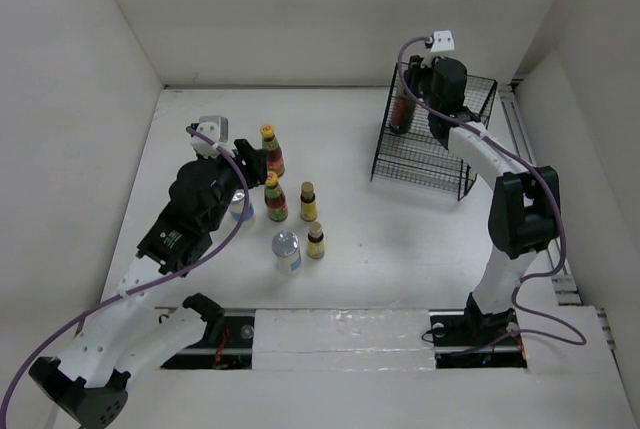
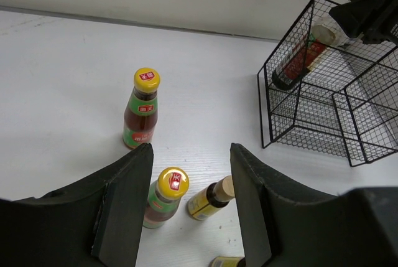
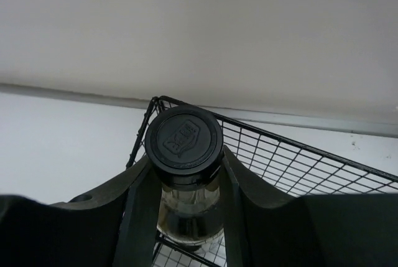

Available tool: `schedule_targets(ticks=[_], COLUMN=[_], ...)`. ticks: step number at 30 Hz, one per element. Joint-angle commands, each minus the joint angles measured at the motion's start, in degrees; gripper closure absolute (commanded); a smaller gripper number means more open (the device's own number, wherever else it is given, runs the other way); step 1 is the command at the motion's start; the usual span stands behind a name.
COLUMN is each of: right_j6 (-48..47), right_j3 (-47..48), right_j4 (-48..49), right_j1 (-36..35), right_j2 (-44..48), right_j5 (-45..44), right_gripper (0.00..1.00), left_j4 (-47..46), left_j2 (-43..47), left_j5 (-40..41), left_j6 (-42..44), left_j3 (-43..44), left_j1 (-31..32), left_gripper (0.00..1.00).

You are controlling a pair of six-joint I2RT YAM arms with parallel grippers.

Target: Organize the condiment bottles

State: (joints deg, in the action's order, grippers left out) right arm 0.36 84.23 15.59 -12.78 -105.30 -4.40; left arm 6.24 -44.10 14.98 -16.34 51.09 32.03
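My right gripper (image 1: 420, 99) is shut on the neck of the tall dark black-capped bottle (image 3: 184, 139), which leans in the far-left corner of the black wire basket (image 1: 455, 164). It also shows in the left wrist view (image 2: 303, 60). My left gripper (image 2: 189, 173) is open and empty, above the bottle group. Two red-sauce yellow-capped bottles (image 2: 142, 110) (image 2: 165, 197) stand upright, as do two small yellow tan-capped bottles (image 1: 309, 201) (image 1: 316, 240). One silver-lidded jar (image 1: 287, 249) stands in front. The second jar (image 1: 240, 211) is partly hidden under my left arm.
The basket stands at the back right, close to the right wall, and its wire rim (image 3: 292, 145) runs just behind the held bottle. White walls enclose the table on three sides. The arm bases sit along the near edge.
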Motion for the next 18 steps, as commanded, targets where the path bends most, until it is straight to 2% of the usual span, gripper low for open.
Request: schedule_targets(ticks=[1, 4, 7, 8, 11, 12, 16, 18], right_j6=[2.2, 3.4, 4.0, 4.0, 4.0, 4.0, 3.3, 2.8], right_j3=[-0.1, -2.0, -4.2, -4.7, -5.5, -5.5, -5.5, -5.5], right_j4=[10.9, 11.4, 11.9, 11.9, 11.9, 11.9, 11.3, 9.3], right_j1=[-1.1, -1.1, -1.6, -2.2, -2.7, -2.7, -2.7, -2.7], right_j2=[1.9, 1.2, 1.2, 1.9, 3.9, 4.5, 9.7, 10.9], right_j5=[-1.2, -1.2, -1.7, -1.7, -3.8, -4.4, -4.4, -3.0], right_gripper=[0.92, 0.85, 0.71, 0.63, 0.48, 0.40, 0.27, 0.27], left_j4=[-2.5, -2.5, -2.5, -2.5, -2.5, -2.5, -2.5, -2.5], left_j2=[0.3, 0.3, -0.2, -0.2, -0.2, -0.7, -0.7, -0.7], left_j5=[-1.0, -1.0, -1.0, -1.0, -1.0, -1.0, -1.0, -0.3], left_j6=[0.8, 0.8, 0.8, 0.8, 0.8, 0.8, 0.8, 0.3], left_j3=[-0.4, -0.4, -0.4, -0.4, -0.4, -0.4, -0.4, -0.4], left_j1=[-0.3, -0.3, -0.3, -0.3, -0.3, -0.3, -0.3, -0.3], left_gripper=[0.52, 0.52, 0.52, 0.52, 0.52, 0.52, 0.52, 0.52])
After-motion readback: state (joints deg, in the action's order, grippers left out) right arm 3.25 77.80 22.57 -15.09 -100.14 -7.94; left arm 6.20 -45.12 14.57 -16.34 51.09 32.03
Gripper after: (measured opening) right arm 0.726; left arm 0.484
